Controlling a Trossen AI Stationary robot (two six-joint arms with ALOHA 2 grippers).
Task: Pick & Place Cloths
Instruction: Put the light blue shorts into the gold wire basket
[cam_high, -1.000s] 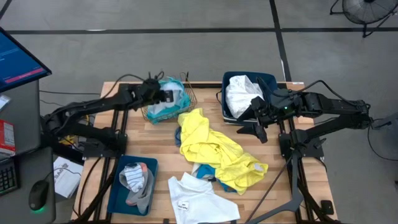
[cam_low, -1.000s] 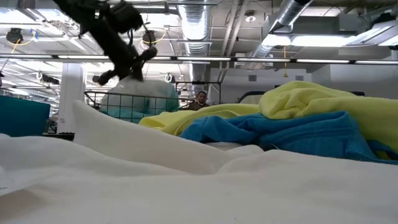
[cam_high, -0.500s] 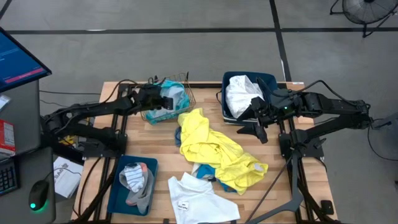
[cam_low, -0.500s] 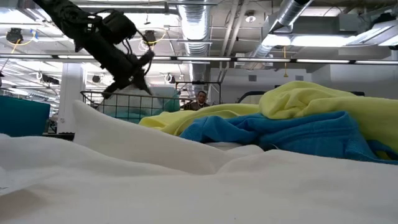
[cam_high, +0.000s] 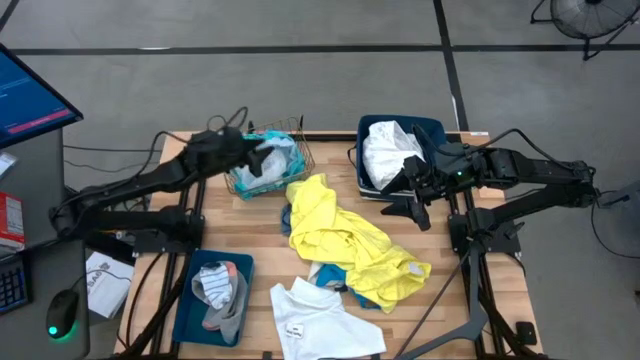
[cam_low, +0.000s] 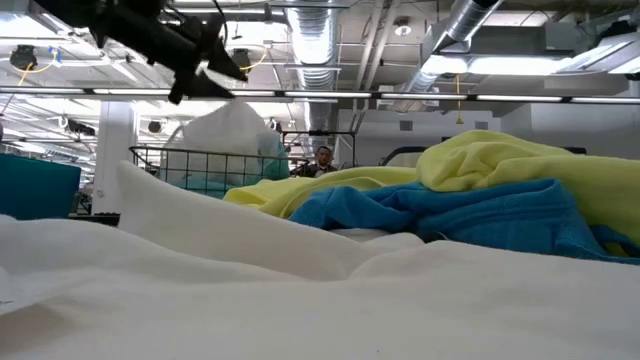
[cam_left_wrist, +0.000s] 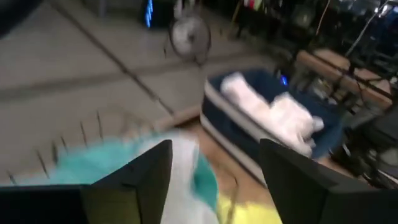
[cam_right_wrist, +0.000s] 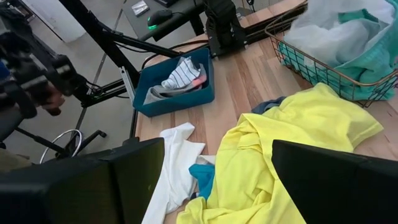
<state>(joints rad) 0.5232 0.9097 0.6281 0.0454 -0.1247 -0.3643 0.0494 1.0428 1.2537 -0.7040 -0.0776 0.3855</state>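
White cloth (cam_high: 322, 322) lies nearest on the surface (cam_high: 262, 240), at about 6 o'clock, spread flat at the near edge. At 7 o'clock a dark blue bin (cam_high: 212, 298) holds striped and grey socks (cam_high: 220, 285), with a bit of coral showing. Centre of the surface: big yellow cloth (cam_high: 340, 235), crumpled, running from the middle toward 5 o'clock; teal-blue cloth (cam_high: 327, 273) pokes out under it on the near side, touching the white one.

My right tool (cam_high: 412, 207) hangs at about 3 o'clock, just beside the yellow cloth's far-right edge, fingers spread apart, nothing in them. Behind it at 1 o'clock a second dark blue bin (cam_high: 437, 130) holds a bunched white garment (cam_high: 388, 150).

At 11 o'clock the copper wire basket (cam_high: 298, 160) is heaped with teal and white cloths (cam_high: 270, 160). My left tool (cam_high: 250, 150) is above the basket's left rim, over that heap. In the left wrist view its fingers (cam_left_wrist: 146, 174) stand apart with the heap below them and nothing pinched between. In the low view it is clear above the pile, not touching it.
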